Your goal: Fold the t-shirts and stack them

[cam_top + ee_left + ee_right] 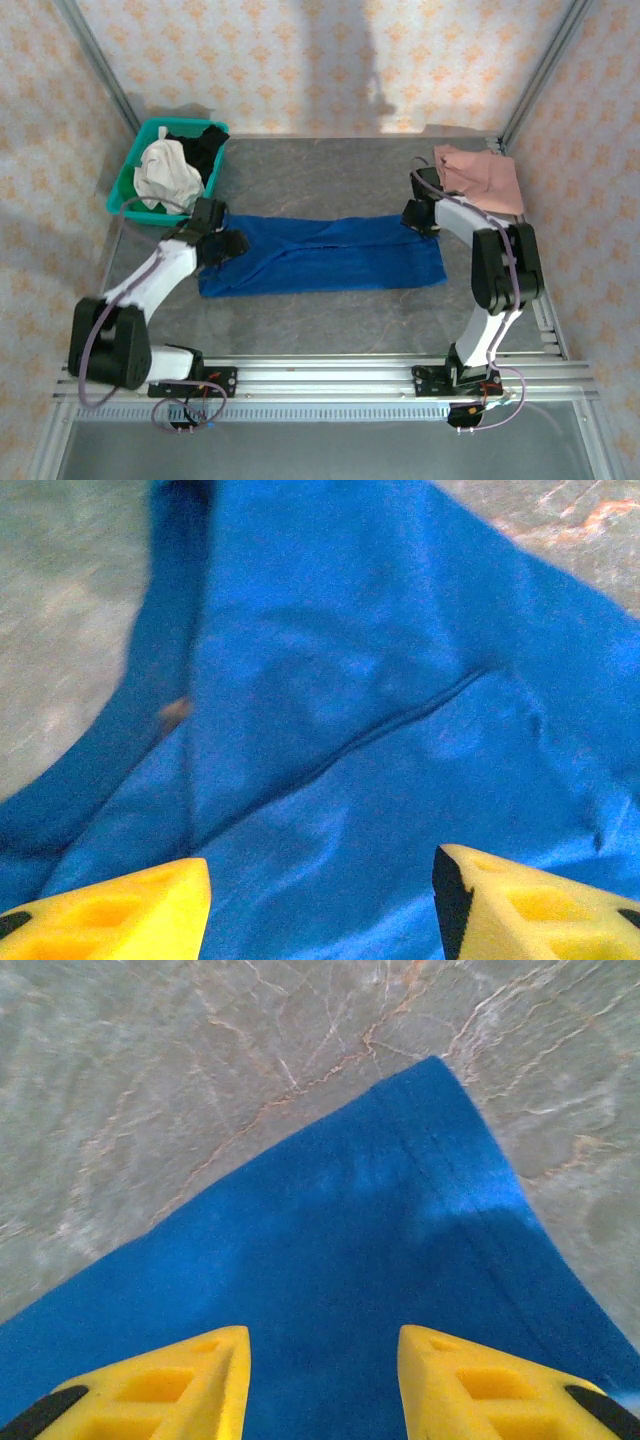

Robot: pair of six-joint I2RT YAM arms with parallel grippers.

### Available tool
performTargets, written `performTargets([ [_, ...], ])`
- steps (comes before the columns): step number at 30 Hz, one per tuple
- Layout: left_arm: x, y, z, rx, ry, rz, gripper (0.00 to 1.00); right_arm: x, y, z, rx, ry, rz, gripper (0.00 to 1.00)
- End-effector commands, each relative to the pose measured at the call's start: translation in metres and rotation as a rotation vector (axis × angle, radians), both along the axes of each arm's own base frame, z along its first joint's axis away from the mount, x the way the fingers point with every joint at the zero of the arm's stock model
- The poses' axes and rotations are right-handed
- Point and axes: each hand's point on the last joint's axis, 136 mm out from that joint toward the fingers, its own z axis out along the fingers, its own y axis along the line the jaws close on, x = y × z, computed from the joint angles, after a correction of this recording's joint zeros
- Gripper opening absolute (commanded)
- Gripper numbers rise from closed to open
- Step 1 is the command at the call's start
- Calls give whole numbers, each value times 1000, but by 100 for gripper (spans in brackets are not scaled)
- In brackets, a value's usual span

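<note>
Blue t-shirt [320,255] laid as long strip on counter [330,320]; pink t-shirt [480,175] folded far right; left gripper [320,865] and right gripper [323,1332] parted over strip ends, nothing held; crosswise fold judged next; fresh grasps needed.

The top camera is looking down from above the near edge, taking in the whole table [330,320]. The left wrist camera is looking closely down on the shirt's [320,255] left end; the right wrist camera is sitting just as close over a corner at its right end, bare table beyond. All three are sharing the shirt.
</note>
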Motion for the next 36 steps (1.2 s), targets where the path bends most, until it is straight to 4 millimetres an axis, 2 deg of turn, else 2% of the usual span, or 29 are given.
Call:
performTargets([
  [1,27,-17,-2,19,-2,-89,61,-1,-19,-14,-37,39,-65,42],
  [5,29,-30,-29,33,96,-146,57,-10,-34,-33,-7,83,-120,43],
  [9,15,-35,-53,-1,138,-116,30,-15,-48,-40,25,98,-165,42],
  [12,5,-42,-59,-68,111,-80,27,-15,-50,-36,38,82,-171,43],
  [15,7,-45,-49,-49,104,-94,28,-12,-44,-29,70,63,-156,43],
  [16,11,-48,-43,-31,97,-109,32,-12,-43,-27,78,55,-155,43],
  [18,24,-57,-28,29,69,-167,46,-12,-42,-24,82,45,-155,43],
  [20,36,-67,-22,80,66,-216,54,-12,-42,-23,80,42,-154,43],
  [23,55,-78,-25,99,69,-247,52,-14,-43,-23,75,44,-153,43],
  [28,77,-76,-41,166,122,-249,47,-16,-42,-25,79,50,-145,43],
  [29,77,-78,-53,166,150,-257,43,-16,-42,-23,76,46,-144,43],
  [31,79,-81,-58,155,159,-260,34,-17,-44,-21,66,43,-144,43],
  [35,78,-80,-54,159,150,-251,12,-19,-48,-19,47,41,-149,43],
  [36,78,-80,-50,162,143,-252,11,-19,-48,-19,47,41,-150,43],
])
